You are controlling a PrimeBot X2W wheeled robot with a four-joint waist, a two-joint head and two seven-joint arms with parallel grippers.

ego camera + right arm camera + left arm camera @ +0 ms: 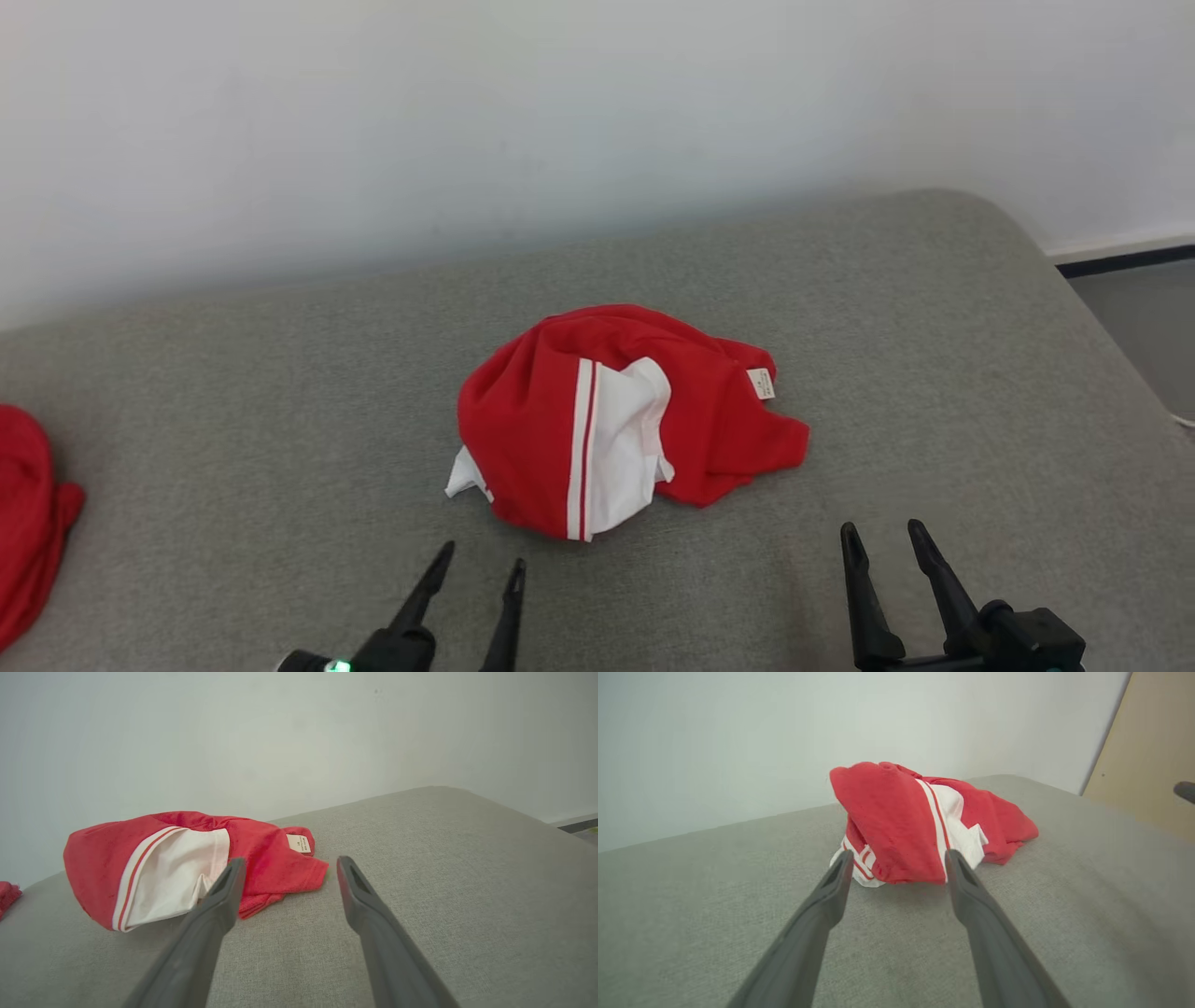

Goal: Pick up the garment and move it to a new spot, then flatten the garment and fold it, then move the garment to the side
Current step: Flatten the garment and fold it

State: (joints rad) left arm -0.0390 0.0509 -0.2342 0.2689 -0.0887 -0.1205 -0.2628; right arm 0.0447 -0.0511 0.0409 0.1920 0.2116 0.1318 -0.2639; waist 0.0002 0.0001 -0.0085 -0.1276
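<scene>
While both of our claws are held well above the near part of the grey fabric surface point(233, 448), the garment point(625, 420) lies crumpled in a heap near the middle, ahead of them and touched by neither. It is red, with a white panel point(627, 439) edged by a thin red stripe, and a small pale label point(761, 383) shows towards its right side.

Our left claw point(484, 555) stands spread and holds nothing. Its fingers point at the near edge of the heap, which lies just beyond the tips and a little to the right. In the left wrist view the red hem sits between the two fingertips, with bare fabric surface in front of it.

Our right claw point(881, 527) is spread too and empty. The garment lies ahead of it and to its left, with its label end nearest.

We also see a second red cloth point(28, 523) at the far left edge, well apart from the heap, and a pale wall point(560, 121) behind the surface.
</scene>
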